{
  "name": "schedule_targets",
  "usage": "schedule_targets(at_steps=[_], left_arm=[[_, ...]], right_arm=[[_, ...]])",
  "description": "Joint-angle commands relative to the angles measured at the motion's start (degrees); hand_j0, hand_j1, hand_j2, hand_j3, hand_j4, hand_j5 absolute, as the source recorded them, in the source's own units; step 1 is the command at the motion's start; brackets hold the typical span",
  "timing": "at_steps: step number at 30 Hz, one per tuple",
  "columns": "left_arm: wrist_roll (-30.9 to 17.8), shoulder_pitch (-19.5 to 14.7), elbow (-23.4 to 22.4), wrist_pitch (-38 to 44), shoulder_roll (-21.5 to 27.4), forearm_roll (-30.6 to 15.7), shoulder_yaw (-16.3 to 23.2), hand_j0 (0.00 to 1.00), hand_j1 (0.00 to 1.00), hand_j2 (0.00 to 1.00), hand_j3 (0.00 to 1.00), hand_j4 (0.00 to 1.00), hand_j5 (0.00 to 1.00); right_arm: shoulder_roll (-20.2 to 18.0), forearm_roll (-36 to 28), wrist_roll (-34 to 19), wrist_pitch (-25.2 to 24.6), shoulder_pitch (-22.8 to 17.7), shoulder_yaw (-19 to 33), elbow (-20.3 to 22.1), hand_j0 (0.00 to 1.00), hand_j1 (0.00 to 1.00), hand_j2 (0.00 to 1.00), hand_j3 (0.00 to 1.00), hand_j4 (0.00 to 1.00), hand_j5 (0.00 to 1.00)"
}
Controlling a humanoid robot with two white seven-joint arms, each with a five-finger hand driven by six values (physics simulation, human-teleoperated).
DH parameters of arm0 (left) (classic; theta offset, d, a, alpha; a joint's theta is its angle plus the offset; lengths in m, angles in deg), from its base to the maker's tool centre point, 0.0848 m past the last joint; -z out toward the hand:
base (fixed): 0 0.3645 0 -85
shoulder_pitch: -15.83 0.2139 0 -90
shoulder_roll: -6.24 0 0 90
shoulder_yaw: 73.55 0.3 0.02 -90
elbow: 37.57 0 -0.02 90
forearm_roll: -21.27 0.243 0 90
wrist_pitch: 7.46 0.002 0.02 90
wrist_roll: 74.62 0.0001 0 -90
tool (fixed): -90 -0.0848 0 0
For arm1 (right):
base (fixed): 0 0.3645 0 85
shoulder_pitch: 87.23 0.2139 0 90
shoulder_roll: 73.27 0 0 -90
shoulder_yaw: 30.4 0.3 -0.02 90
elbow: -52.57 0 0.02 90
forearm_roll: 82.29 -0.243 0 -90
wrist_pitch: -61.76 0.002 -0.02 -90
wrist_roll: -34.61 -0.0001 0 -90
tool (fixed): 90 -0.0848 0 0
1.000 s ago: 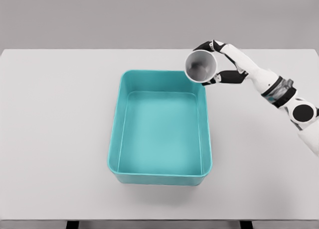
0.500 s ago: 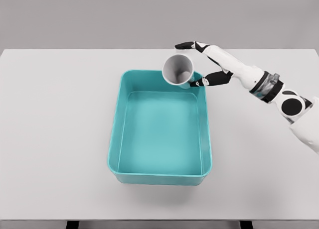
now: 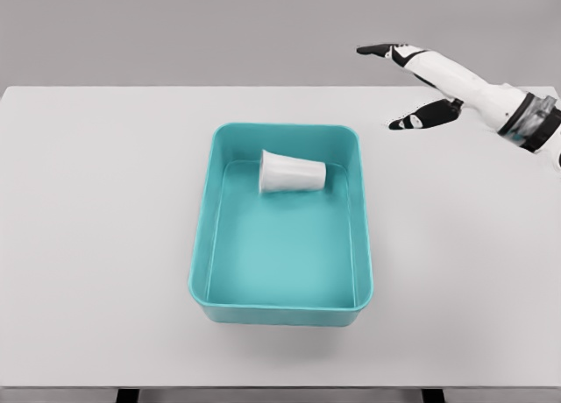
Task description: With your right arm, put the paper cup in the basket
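The white paper cup (image 3: 292,173) lies on its side inside the teal basket (image 3: 203,236), near the far wall, its mouth pointing left. My right hand (image 3: 399,83) hovers over the table to the right of the basket's far right corner. Its fingers (image 3: 379,49) are spread and its thumb (image 3: 412,120) is held apart; it holds nothing. The white forearm runs off the right edge. No left arm shows in the head view.
The basket stands in the middle of a pale grey table (image 3: 96,228). The table's front edge (image 3: 280,387) runs along the bottom of the picture, with dark legs showing below it.
The right hand let go of the cup, which dropped into the basket and now lies on its side. The hand then drew back to the right and up with fingers spread.
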Motion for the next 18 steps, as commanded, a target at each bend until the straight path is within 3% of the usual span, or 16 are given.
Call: schedule_targets(at_steps=[1, 5, 11, 18], left_arm=[[0.0, 0.0, 0.0, 0.0, 0.0, 0.0, 0.0, 1.0, 1.0, 1.0, 1.0, 1.0, 1.0], [0.0, 0.0, 0.0, 0.0, 0.0, 0.0, 0.0, 1.0, 1.0, 1.0, 1.0, 1.0, 1.0], [0.0, 0.0, 0.0, 0.0, 0.0, 0.0, 0.0, 1.0, 1.0, 1.0, 1.0, 1.0, 1.0], [0.0, 0.4, -0.3, 0.0, 0.0, -0.2, -0.1, 1.0, 1.0, 1.0, 1.0, 1.0, 1.0]], right_arm=[[-5.4, 1.1, -0.6, 0.0, 0.0, -3.5, -0.3, 1.0, 1.0, 1.0, 1.0, 1.0, 1.0], [-7.1, 17.5, -0.7, 0.0, 0.3, -5.6, 0.4, 1.0, 1.0, 1.0, 1.0, 1.0, 1.0], [-6.0, 18.0, -0.7, 0.0, 6.4, -10.1, 1.3, 1.0, 1.0, 1.0, 1.0, 1.0, 1.0], [-4.4, 18.0, -0.7, 0.0, 6.8, -12.3, 1.4, 1.0, 1.0, 1.0, 1.0, 1.0, 1.0]])
